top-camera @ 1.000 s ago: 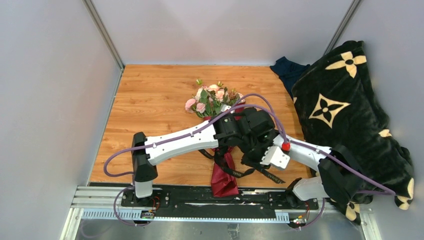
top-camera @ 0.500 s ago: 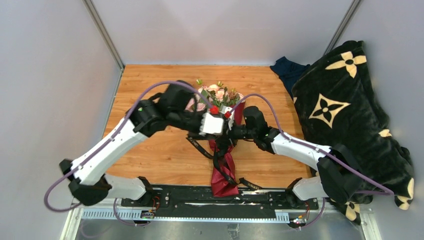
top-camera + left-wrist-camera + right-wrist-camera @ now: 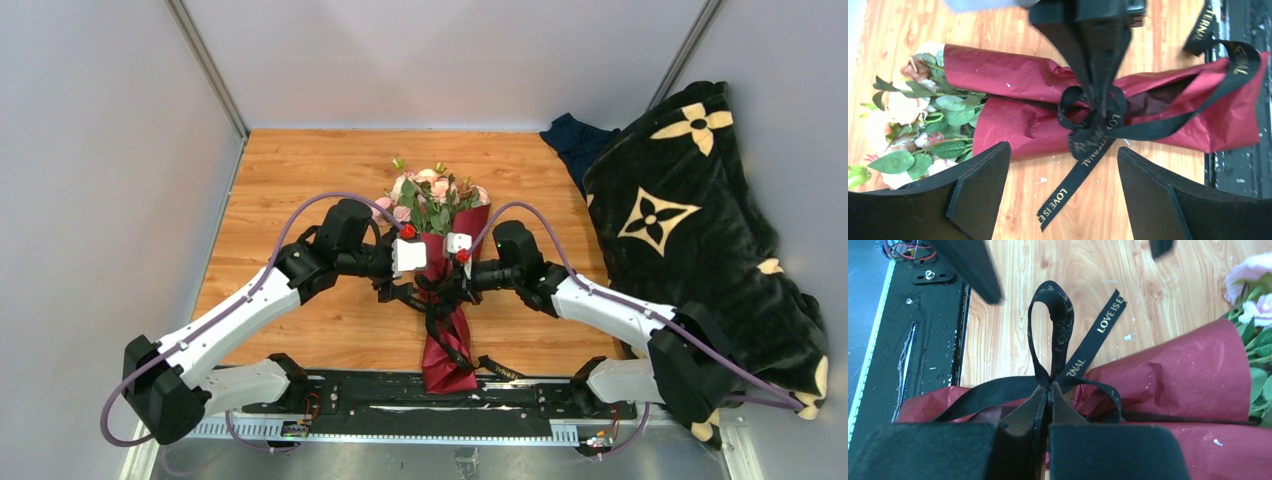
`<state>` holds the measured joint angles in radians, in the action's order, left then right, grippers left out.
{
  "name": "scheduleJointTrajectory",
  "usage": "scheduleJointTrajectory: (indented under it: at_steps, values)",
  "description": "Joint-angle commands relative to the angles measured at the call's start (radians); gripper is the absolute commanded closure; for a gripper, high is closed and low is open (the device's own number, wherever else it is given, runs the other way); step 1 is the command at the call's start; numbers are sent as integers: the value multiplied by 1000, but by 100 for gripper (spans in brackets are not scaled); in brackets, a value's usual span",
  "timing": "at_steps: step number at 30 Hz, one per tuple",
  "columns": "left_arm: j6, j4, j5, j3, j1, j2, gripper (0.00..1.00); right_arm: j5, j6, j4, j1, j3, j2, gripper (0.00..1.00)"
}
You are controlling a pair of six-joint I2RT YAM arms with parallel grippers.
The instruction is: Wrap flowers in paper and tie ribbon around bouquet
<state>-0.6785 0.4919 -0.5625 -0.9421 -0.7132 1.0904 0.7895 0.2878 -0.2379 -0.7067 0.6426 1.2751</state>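
Lying along the middle of the wooden table (image 3: 300, 180), the bouquet (image 3: 447, 300) is seen with its blooms at the far end and its narrow tail at the near end, where it overlaps the black base rail (image 3: 360, 392). The flowers (image 3: 432, 195), pink and cream with green leaves, are gathered in the wide mouth of the paper (image 3: 450, 360), a dark red crinkled cone. The ribbon (image 3: 436, 312) is wound round the waist of the cone and drawn into a knot there.

From the right wrist view, one upright loop (image 3: 1054, 315) is seen above the knot, and a lettered tail (image 3: 1105, 315) is laid on the wood just beside it. Another strand is carried toward the near end of the cone.

The right gripper (image 3: 1049, 392) is pressed together at the knot, with the ribbon pinched between its tips. The left gripper (image 3: 1064, 147) is held spread wide on the left side of the bouquet, its two fingers (image 3: 978, 190) apart from the paper and the ribbon, with nothing between them.

At the right of the table a black blanket (image 3: 690, 230) with cream flower motifs is heaped, and a dark navy cloth (image 3: 575, 140) is tucked behind its far edge.
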Motion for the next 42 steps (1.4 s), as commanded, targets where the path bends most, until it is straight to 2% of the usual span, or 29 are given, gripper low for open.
scheduleJointTrajectory:
  at_steps: [1,4,8,10,11,12,13,14,18,21,25,28,31,33,37,42]
  values:
    - [125,-180,-26,49,26,47,18,75,108,16,-9,-6,-33,100]
    - [152,-182,-63,59,26,72,27,83,113,30,-8,11,-23,100]
    - [137,-201,-91,59,25,74,46,80,112,35,-10,30,1,100]
    - [124,-195,-104,60,26,76,61,78,104,32,-14,41,11,100]
    - [129,-191,-105,60,26,79,72,75,101,34,-15,46,14,100]
    - [135,-185,-107,59,25,78,89,69,102,39,-16,50,15,100]
    - [136,-177,-108,57,26,77,99,59,99,44,-19,54,15,100]
    - [138,-173,-105,58,26,73,100,38,92,55,-21,60,14,97]
    - [157,-182,-29,79,46,70,100,-104,5,218,-23,114,-12,64]
    - [131,-207,10,102,66,69,100,-237,-114,406,-36,169,-89,55]
    - [133,-285,17,134,69,52,100,-423,-273,541,-124,193,-172,55]
    - [150,-354,26,168,68,37,100,-534,-378,522,-238,162,-188,60]
    - [150,-376,22,201,69,13,100,-639,-395,500,-357,166,-161,61]
    - [148,-359,12,210,69,0,100,-726,-379,545,-412,212,-101,60]
    - [138,-331,3,222,68,-24,100,-772,-381,659,-432,308,36,54]
    - [126,-338,5,232,68,-34,100,-773,-379,672,-474,330,111,51]
